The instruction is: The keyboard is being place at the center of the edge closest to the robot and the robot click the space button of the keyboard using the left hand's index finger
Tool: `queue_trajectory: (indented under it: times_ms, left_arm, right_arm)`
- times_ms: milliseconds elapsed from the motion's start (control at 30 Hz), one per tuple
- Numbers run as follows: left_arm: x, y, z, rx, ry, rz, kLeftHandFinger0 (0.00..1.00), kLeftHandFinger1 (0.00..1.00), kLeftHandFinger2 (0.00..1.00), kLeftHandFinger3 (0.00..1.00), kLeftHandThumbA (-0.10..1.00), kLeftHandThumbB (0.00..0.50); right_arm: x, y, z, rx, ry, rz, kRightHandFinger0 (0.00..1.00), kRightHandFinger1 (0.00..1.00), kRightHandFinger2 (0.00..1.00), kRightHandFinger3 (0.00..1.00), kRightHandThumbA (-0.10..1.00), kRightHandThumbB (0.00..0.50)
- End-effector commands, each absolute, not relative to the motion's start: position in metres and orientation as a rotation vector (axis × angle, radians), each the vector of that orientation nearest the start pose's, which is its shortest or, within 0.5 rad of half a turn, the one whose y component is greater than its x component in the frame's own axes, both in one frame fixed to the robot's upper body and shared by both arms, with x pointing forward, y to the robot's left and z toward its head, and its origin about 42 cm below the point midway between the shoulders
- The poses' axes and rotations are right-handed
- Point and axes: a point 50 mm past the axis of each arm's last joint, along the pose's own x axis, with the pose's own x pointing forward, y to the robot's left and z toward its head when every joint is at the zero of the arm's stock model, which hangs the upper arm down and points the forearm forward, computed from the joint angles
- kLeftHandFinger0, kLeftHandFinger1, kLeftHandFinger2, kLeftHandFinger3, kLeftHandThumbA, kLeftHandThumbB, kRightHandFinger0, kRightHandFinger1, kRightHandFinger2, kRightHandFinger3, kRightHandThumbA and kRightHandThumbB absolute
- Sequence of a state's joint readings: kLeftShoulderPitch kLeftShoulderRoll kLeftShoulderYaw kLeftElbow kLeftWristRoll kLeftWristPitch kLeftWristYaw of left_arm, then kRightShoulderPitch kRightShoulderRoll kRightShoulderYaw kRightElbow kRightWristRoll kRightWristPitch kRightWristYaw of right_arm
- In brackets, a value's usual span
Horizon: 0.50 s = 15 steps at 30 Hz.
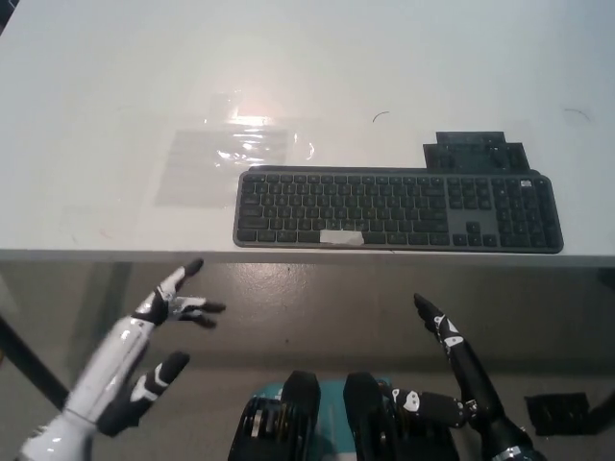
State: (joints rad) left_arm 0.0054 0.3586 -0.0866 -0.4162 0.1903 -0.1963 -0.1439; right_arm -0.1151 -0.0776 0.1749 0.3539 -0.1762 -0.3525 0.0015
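A dark grey keyboard (pixel 399 210) lies along the near edge of the white table (pixel 115 115), right of centre. A strip of pale tape marks its space bar (pixel 341 237). My white left hand (pixel 159 331) hangs below the table edge at the lower left, one finger pointing up toward the edge, the other fingers bent inward. It is well left of and below the space bar, touching nothing. My black right hand (pixel 452 360) rests low at the lower right, open, below the keyboard.
A clear plastic sheet (pixel 245 144) lies on the table behind the keyboard's left end. A flat black piece (pixel 476 152) sits just behind the keyboard's right part. A small black object (pixel 555 411) lies on the floor at the lower right.
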Motion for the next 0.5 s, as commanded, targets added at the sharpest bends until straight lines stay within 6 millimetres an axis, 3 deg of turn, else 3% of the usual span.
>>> queue_trajectory:
  times_ms: [0,100,167,267,333,467]
  left_arm:
    - [0.245,0.249,0.287,0.743,-0.749,-0.261,0.00,0.00,0.01,1.00,1.00,0.500]
    - [0.253,0.238,0.298,0.737,-0.792,-0.247,0.00,0.00,0.00,1.00,1.00,0.500]
    - [0.268,0.226,0.305,0.767,-0.811,-0.255,0.00,0.00,0.01,1.00,1.00,0.500]
    - [0.286,0.212,0.311,0.824,-0.806,-0.298,0.00,0.00,0.05,1.00,1.00,0.441]
    - [0.303,0.200,0.315,0.884,-0.784,-0.321,0.00,0.00,0.00,1.00,1.00,0.428]
    - [0.329,0.185,0.315,0.944,-0.735,-0.339,0.00,0.00,0.00,1.00,1.00,0.400]
  right_arm:
    - [0.315,-0.177,0.068,-0.261,-0.240,0.268,1.00,1.00,1.00,1.00,1.00,0.411]
    - [0.314,-0.177,0.068,-0.261,-0.235,0.270,1.00,1.00,1.00,1.00,1.00,0.406]
    - [0.314,-0.176,0.067,-0.260,-0.234,0.272,1.00,1.00,1.00,1.00,1.00,0.408]
    - [0.315,-0.178,0.067,-0.259,-0.238,0.269,1.00,1.00,1.00,1.00,1.00,0.417]
    - [0.315,-0.178,0.068,-0.253,-0.238,0.267,1.00,1.00,1.00,1.00,1.00,0.409]
    - [0.315,-0.177,0.069,-0.253,-0.238,0.271,1.00,1.00,1.00,1.00,1.00,0.407]
